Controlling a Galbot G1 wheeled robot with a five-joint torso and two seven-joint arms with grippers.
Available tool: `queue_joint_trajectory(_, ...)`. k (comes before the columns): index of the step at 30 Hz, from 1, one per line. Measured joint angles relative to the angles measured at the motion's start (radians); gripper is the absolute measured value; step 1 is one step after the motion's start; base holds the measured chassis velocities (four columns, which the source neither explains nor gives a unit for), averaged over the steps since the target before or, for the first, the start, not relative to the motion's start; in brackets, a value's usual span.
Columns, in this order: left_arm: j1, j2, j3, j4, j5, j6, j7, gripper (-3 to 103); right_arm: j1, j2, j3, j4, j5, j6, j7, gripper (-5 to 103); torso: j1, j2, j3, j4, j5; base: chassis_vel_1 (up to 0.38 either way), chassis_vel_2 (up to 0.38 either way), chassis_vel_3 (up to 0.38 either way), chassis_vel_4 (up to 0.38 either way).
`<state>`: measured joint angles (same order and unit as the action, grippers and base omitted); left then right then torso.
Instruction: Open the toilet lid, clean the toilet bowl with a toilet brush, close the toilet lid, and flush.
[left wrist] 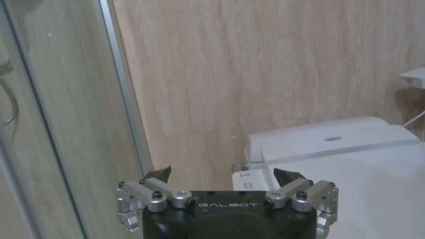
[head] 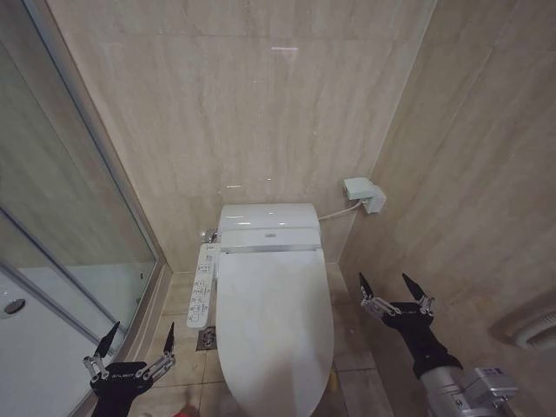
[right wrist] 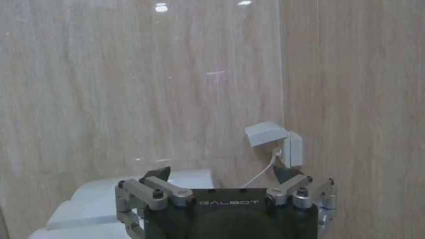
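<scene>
Head view: the toilet lid lies closed over the bowl at the centre of the frame, its glossy white top running from the tank toward the bottom edge. A white control panel runs along its left side, and a wall socket box sits on the beige tile at upper right. The left tool hangs at lower left beside the glass shower door, fingers spread and holding nothing. The right tool hangs at right of the lid, also spread and unladen, clear of the toilet.

Left wrist view: the left tool stands released at the bottom of the frame, with the closed toilet lid at lower right and the shower door frame at left.

Right wrist view: the right tool stands released at the bottom, the socket box on the wall above it and the tank at lower left.
</scene>
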<state>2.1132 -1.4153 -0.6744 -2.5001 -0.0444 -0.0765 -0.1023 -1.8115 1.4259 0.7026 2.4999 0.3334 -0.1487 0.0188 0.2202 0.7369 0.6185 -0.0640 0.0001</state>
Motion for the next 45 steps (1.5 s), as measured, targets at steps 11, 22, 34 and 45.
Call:
queue_joint_trajectory(11, 0.0, 0.0, 0.0, 0.0, 0.0, 0.0, 0.0, 100, 0.0, 0.0, 0.0, 0.0, 0.0, 0.0, 0.0, 100, 0.001, 0.0, 0.0, 0.0001, -0.0001, 0.0, 0.0, 0.0, 0.0)
queue_joint_trajectory(22, -0.155, -0.043, 0.02, 0.068, -0.028, 0.021, 0.012, 100, 0.0, 0.0, 0.0, 0.0, 0.0, 0.0, 0.0, 100, 0.001, 0.0, 0.0, 0.0, 0.0, 0.0, 0.0, 0.0, 0.0)
queue_joint_trajectory(34, -0.353, -0.096, -0.006, 0.17, -0.055, -0.021, 0.063, 102, 0.0, 0.0, 0.0, 0.0, 0.0, 0.0, 0.0, 100, 0.001, 0.0, 0.0, 0.0002, -0.0001, 0.0, 0.0, 0.0, 0.0)
queue_joint_trajectory(45, -0.403, -0.038, -0.072, 0.245, -0.136, -0.002, 0.071, 98, 0.0, 0.0, 0.0, 0.0, 0.0, 0.0, 0.0, 100, 0.001, 0.0, 0.0, 0.0001, -0.0001, 0.0, 0.0, 0.0, 0.0)
